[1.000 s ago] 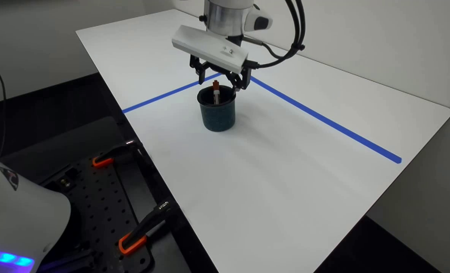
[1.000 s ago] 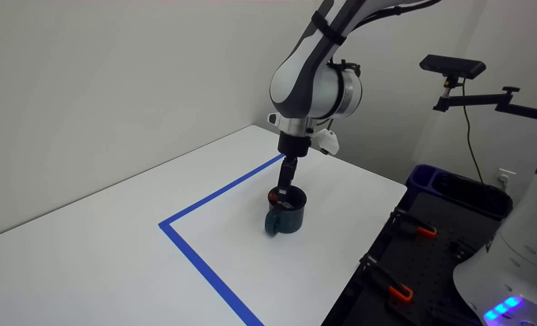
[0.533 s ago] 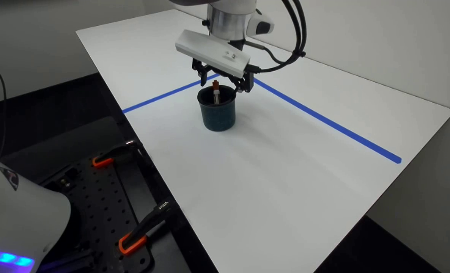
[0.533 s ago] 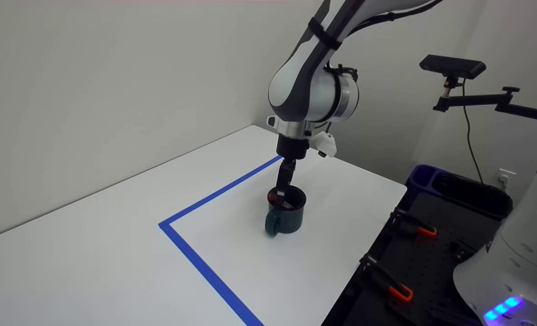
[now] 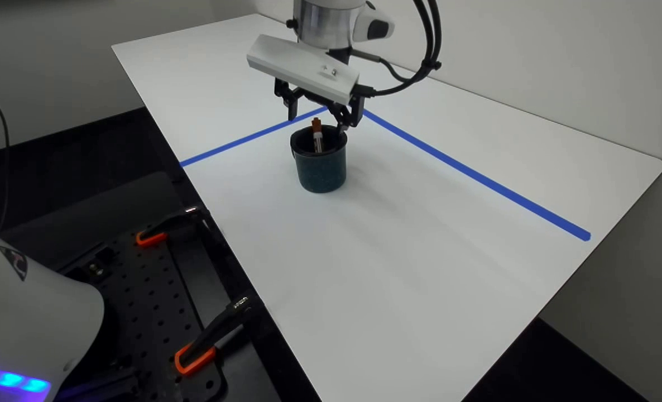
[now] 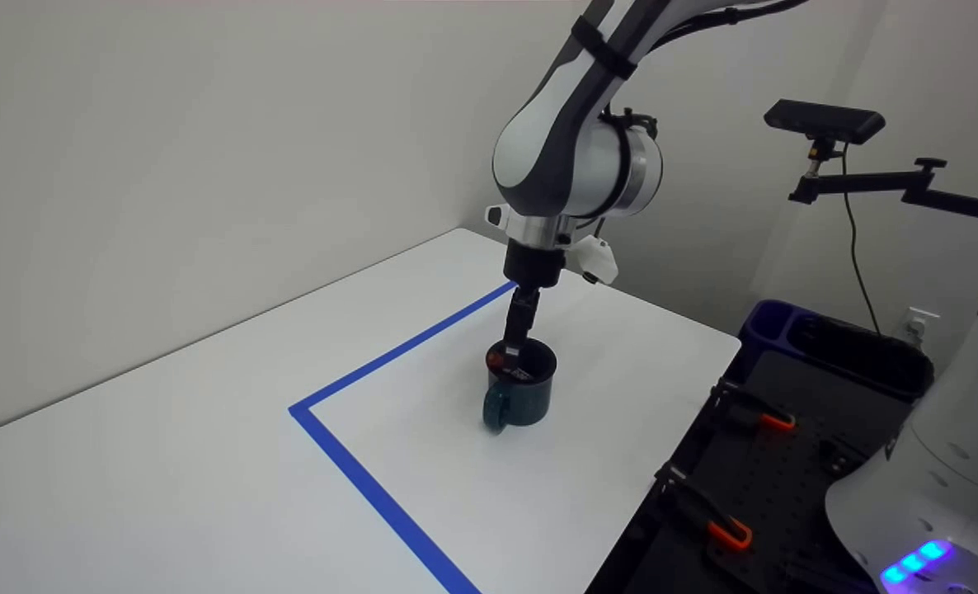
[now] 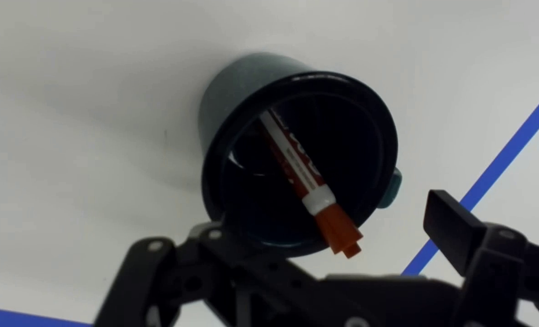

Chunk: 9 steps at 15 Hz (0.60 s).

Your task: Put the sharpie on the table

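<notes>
The sharpie, a slim marker with a dark red and white body and an orange cap, leans inside the dark teal cup, cap end up past the rim. The sharpie shows in the wrist view (image 7: 296, 165) and an exterior view (image 5: 317, 138). The cup (image 5: 321, 173) stands upright on the white table (image 5: 375, 279); it also shows in an exterior view (image 6: 528, 404). My gripper (image 5: 317, 124) is open just above the cup, with the cap between its spread fingers. In the wrist view the gripper (image 7: 333, 222) has one finger over the cup's rim; I cannot tell whether it touches.
Blue tape lines (image 5: 476, 174) run across the table beyond the cup. The cup's handle (image 6: 496, 404) sticks out on one side. A black perforated bench (image 5: 158, 290) with orange clamps (image 5: 195, 359) lies along the table's edge. A wall (image 6: 250, 165) stands behind.
My gripper first dipped a little and shifted right in an exterior view, then rose and shifted back left. It stays open. The cup and sharpie have barely moved.
</notes>
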Tool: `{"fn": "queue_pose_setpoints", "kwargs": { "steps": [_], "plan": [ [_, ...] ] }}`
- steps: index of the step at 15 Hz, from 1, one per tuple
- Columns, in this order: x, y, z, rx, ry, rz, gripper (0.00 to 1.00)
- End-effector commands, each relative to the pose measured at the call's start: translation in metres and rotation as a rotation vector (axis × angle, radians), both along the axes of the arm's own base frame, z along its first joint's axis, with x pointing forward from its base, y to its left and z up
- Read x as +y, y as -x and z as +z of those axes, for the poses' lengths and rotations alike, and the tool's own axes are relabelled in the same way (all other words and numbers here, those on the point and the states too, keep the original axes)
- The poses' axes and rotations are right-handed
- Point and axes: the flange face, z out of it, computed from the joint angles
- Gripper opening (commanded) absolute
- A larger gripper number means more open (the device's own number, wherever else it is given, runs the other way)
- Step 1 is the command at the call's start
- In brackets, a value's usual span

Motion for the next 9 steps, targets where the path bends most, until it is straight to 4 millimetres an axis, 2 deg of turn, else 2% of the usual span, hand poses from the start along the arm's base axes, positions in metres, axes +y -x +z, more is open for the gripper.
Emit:
{"fn": "queue_pose_setpoints", "kwargs": {
  "steps": [1,6,7,9],
  "plan": [
    [0.0017,0.0168,0.0113,-0.017,0.007,-0.001,1.0],
    [0.0055,0.0246,0.0101,0.003,-0.005,0.011,1.0],
    [0.0067,0.0246,0.0089,0.006,-0.006,0.011,0.82],
    [0.0093,0.0232,0.0063,0.013,-0.004,0.016,0.72]
  ]
}}
